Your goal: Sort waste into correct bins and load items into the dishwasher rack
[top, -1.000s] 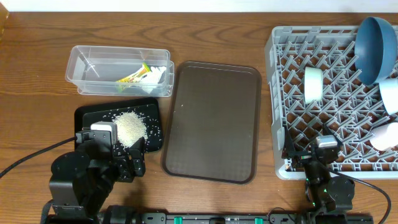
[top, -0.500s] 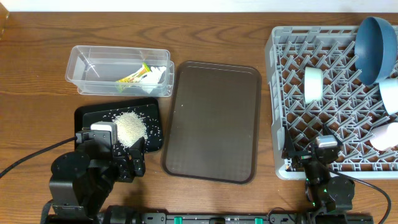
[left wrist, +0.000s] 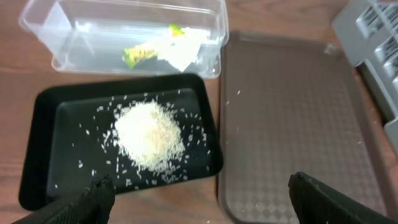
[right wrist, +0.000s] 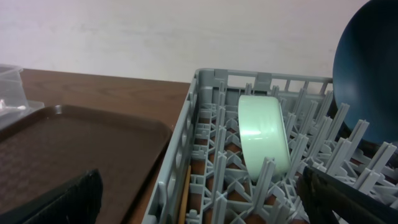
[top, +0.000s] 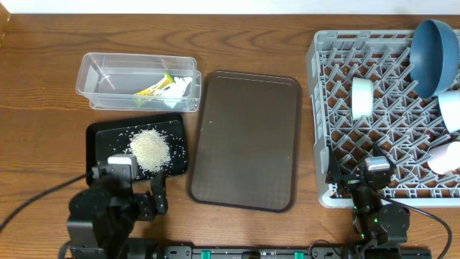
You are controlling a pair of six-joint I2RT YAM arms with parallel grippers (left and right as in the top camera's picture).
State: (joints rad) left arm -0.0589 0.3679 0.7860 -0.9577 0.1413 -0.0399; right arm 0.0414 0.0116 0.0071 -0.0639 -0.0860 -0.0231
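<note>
Task state, as I judge it: nothing is left to sort. Clear tub point(top: 90, 68), table's far-left: one snack wrapper point(top: 153, 89), one tissue point(top: 185, 85). Black bin point(top: 100, 147), near edge: one rice heap point(top: 151, 149). Dishwasher rack point(top: 338, 129), right edge: one plate point(top: 433, 47), mint bowl point(top: 361, 98), light blue bowl point(top: 451, 109), one cup point(top: 445, 157), one stick point(right wrist: 185, 190). Left gripper point(left wrist: 200, 199) and right gripper point(right wrist: 199, 205) gape wide, empty.

The overhead picture's right edge cuts off the light blue bowl point(top: 451, 109) and the pinkish-white cup point(top: 447, 157). In the right wrist view the dark blue plate point(right wrist: 367, 68) runs off the frame. There the wooden stick point(right wrist: 185, 190) shows only as a sliver behind the dishwasher rack point(right wrist: 177, 155) wall.
</note>
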